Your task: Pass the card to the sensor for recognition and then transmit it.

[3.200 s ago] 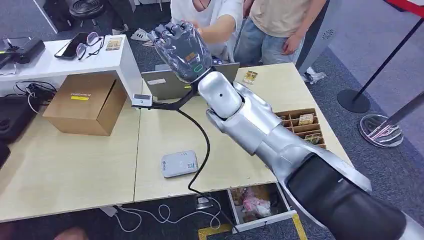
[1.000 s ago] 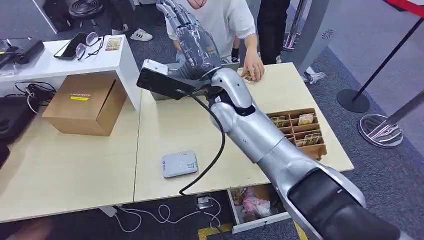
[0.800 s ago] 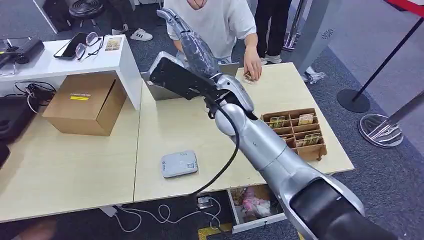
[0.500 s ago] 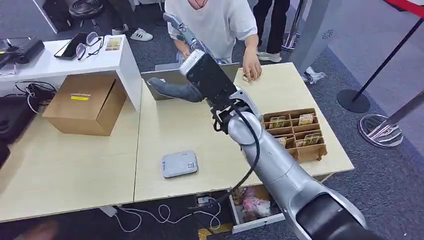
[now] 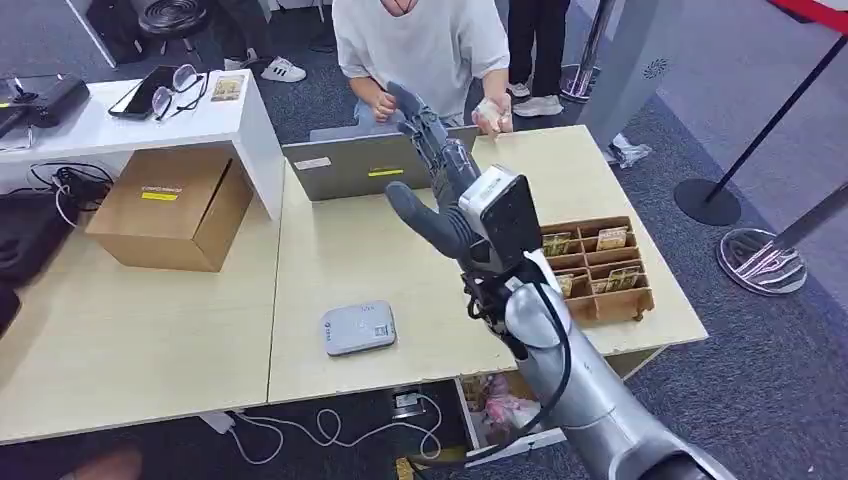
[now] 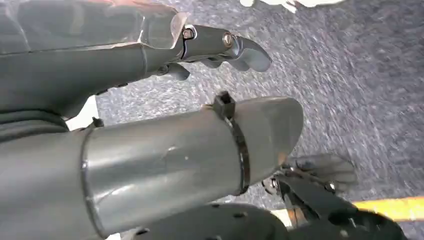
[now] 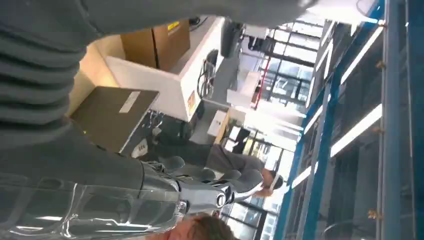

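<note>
**— Fingers?**
— Our right hand (image 5: 440, 190) is raised above the pale wooden table (image 5: 330, 260) with its fingers (image 5: 425, 125) spread and nothing between them or against the thumb. Our left hand (image 6: 150, 65) hangs over grey carpet (image 6: 350, 75), its fingers loosely apart and also empty.

**— So where is the card?**
— We see small printed cards (image 5: 612, 239) standing in the brown divided cardboard tray (image 5: 640, 298). From our right fingers the tray lies out to the right-arm side and back toward our body, low on the table. Our right hand is plainly the nearer one. The cards are too small for us to read their long axis.

**— And beyond the fingertips?**
— A person in a white shirt (image 5: 420, 40) stands past them, holding something pale in one hand. We cannot tell whether it is a card.

**— The sensor?**
— The grey-white flat card reader (image 5: 358, 327) lies on the other side of our fingers, toward the left arm and close to the table's near edge, well apart from the tray. Its long side runs along that edge. A grey laptop (image 5: 350, 165) stands just beside the fingers on that same side.

**— Our judgement?**
— No card is in hand, so the pick is not yet done. We would bring the right hand down and outward to the tray, then carry a card across to the reader.
</note>
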Controlling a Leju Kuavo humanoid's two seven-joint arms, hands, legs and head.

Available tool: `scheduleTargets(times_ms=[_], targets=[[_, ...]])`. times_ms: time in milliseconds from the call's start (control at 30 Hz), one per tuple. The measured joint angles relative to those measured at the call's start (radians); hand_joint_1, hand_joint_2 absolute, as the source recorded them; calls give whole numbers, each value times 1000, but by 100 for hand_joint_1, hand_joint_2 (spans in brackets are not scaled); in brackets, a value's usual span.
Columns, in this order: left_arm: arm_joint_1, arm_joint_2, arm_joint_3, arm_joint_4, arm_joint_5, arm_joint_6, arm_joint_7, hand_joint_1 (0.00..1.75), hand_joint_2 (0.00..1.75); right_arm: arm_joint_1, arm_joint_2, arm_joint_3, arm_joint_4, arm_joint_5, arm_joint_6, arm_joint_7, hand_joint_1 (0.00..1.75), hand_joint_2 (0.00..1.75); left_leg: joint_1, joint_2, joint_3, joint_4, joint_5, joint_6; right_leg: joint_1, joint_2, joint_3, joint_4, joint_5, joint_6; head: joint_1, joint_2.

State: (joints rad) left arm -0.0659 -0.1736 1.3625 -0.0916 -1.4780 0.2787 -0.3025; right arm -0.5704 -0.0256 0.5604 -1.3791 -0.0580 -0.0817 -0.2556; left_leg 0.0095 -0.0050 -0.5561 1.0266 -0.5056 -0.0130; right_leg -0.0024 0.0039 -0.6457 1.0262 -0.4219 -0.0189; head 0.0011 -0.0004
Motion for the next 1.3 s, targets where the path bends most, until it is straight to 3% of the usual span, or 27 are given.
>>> scheduleTargets(times_ms=[100, 167, 567, 1300], targets=[[6, -3, 75, 0, 151, 51, 8, 0, 0, 49, -28, -27, -34, 6, -16, -9, 0, 0, 0, 0, -1, 0, 0, 0, 0, 0, 0, 0, 0, 0, 0, 0], [15, -2, 106, 0, 176, 63, 8, 0, 0, 70, -38, -42, -49, 10, -17, -10, 0, 0, 0, 1, -1, 0, 0, 1, 0, 1, 0, 0, 0, 0, 0, 0], [14, -4, 158, 0, 178, 75, -24, 0, 0, 166, -42, -100, -126, 77, 7, -16, 0, 0, 0, 0, -1, 0, 0, 1, 0, 0, 0, 0, 0, 0, 0, 0], [9, -24, 159, 0, 165, 88, 33, 0, 0, 187, -30, -90, -133, 78, 58, -43, 0, 0, 0, 0, -1, 0, 0, 1, 0, 0, 0, 0, 0, 0, 0, 0]])
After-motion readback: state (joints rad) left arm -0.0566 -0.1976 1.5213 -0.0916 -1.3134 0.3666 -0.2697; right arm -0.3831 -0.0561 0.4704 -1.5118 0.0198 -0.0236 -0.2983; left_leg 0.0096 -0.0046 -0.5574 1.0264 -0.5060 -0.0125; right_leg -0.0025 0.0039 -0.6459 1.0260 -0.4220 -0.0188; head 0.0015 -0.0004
